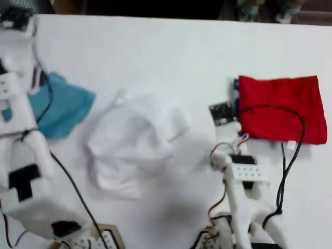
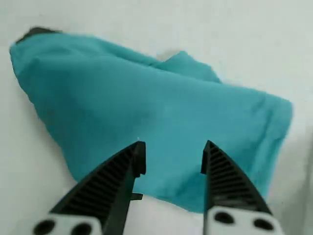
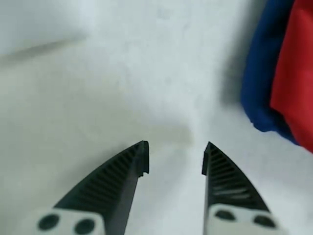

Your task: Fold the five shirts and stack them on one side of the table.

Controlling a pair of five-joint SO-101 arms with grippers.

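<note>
A: Surface?
B: White table (image 1: pixel 171 46). Both arms are based along its near edge.

A: Claws?
B: Left gripper (image 2: pixel 173 147): jaws parted, holding nothing, above the crumpled teal shirt (image 2: pixel 156 112). Right gripper (image 3: pixel 175 147): jaws parted, holding nothing, over bare table just beside the blue shirt (image 3: pixel 261 83).

A: Farther out?
B: White shirt (image 1: pixel 132 140) mid-table, rumpled, not folded. On the right arm's side, the red shirt (image 1: pixel 280 106) is folded square and lies on top of the blue one.

A: Progress?
B: My reading: two are folded and stacked, with white and teal left to do. I count four shirts. Whether a fifth sits under the stack, cannot tell.

A: Labels, print?
B: Nothing legible on any shirt.
</note>
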